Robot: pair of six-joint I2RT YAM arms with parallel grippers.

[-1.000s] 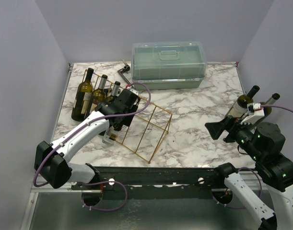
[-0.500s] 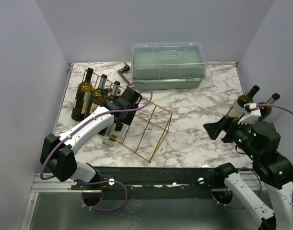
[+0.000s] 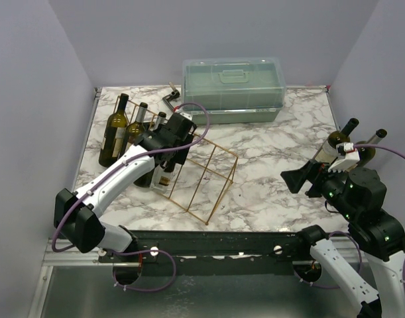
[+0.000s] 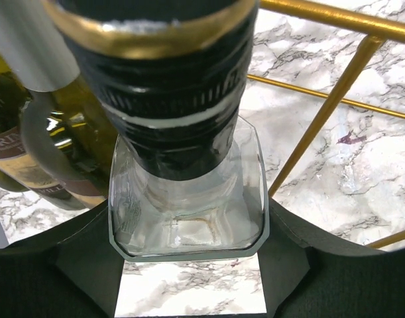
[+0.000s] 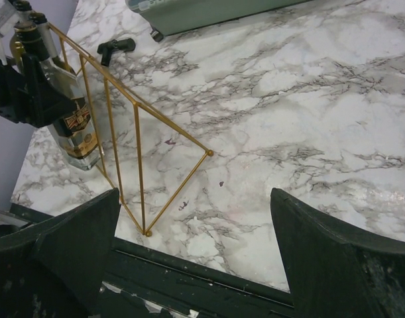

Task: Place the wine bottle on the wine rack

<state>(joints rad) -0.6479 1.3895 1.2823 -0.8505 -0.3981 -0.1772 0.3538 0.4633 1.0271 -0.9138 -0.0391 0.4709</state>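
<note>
Change: left gripper (image 3: pixel 165 158) and its wine bottle (image 3: pixel 160 180) have shifted rearward along the wine rack (image 3: pixel 202 165).
Top view: bottle pinched, tilted within rack's left part, beside three dark bottles (image 3: pixel 126 129). Right gripper (image 3: pixel 296 179) spread, well apart.
Left wrist: fingers (image 4: pixel 69 265) clamp the clear bottle.
Right wrist: jaws wide above marble table (image 5: pixel 288 99).

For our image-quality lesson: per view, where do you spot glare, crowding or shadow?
Left wrist: the held clear bottle crowds the frame; bright reflections on the green bottles. Right wrist: sheen on the marble table. Top external: even light, faint shadows.
</note>
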